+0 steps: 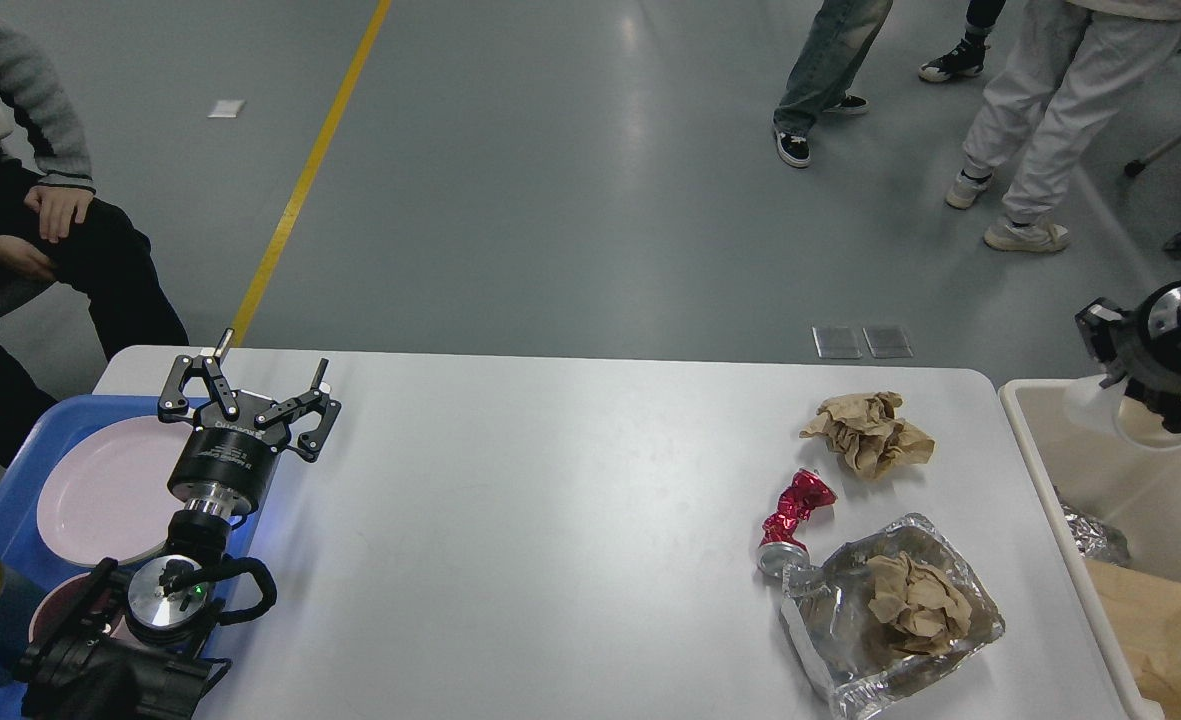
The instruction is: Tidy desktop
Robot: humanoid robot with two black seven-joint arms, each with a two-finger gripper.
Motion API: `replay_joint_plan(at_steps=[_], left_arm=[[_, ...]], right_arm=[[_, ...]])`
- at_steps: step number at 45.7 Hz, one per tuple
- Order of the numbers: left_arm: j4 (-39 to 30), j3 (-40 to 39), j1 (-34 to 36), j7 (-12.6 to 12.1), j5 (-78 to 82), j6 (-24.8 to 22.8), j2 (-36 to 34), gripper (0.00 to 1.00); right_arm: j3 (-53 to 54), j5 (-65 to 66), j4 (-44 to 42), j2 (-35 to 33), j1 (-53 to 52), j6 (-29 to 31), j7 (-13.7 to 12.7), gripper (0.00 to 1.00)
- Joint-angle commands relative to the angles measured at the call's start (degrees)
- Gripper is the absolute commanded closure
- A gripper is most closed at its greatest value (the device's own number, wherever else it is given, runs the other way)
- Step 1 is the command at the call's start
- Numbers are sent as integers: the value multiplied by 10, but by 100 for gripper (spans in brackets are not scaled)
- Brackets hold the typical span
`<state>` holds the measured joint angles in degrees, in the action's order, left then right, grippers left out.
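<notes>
Left tool [250,385] at left of frame, fingers spread, empty. Right tool [1165,390] at right edge over bin [1025,440], probably for dumping; gripping a white plastic cup. Counter [550,500] mid-frame, paper [865,432] and foil [890,610] still on it.

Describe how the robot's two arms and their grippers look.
The left gripper has black linkage fingers studded with silver screws, on a black cylinder bearing white lettering above a silver collar. Behind it sits a round silver joint cap with a small green light and a looping black cable. The right gripper is seen end-on: a black housing around a shiny silver disc, its fingers indistinct.
</notes>
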<state>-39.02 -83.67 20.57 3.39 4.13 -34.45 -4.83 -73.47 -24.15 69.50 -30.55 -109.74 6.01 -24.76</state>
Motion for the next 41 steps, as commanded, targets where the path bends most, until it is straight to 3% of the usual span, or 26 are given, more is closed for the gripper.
replay_joint_plan(at_steps=[1, 9, 21, 34, 41], left_arm=[[0, 0, 0, 0, 0, 0, 0, 3], [0, 0, 0, 0, 0, 0, 0, 3], [0, 0, 0, 0, 0, 0, 0, 3], [0, 0, 0, 0, 0, 0, 0, 3], [0, 0, 0, 0, 0, 0, 0, 3]], right_arm=[[-69, 5, 48, 14, -78, 51, 0, 100], [-97, 38, 63, 2, -98, 111, 0, 100], [-95, 113, 40, -89, -33, 103, 5, 100], [67, 142, -133, -128, 236, 83, 9, 100], [169, 143, -271, -104, 398, 81, 38, 100]])
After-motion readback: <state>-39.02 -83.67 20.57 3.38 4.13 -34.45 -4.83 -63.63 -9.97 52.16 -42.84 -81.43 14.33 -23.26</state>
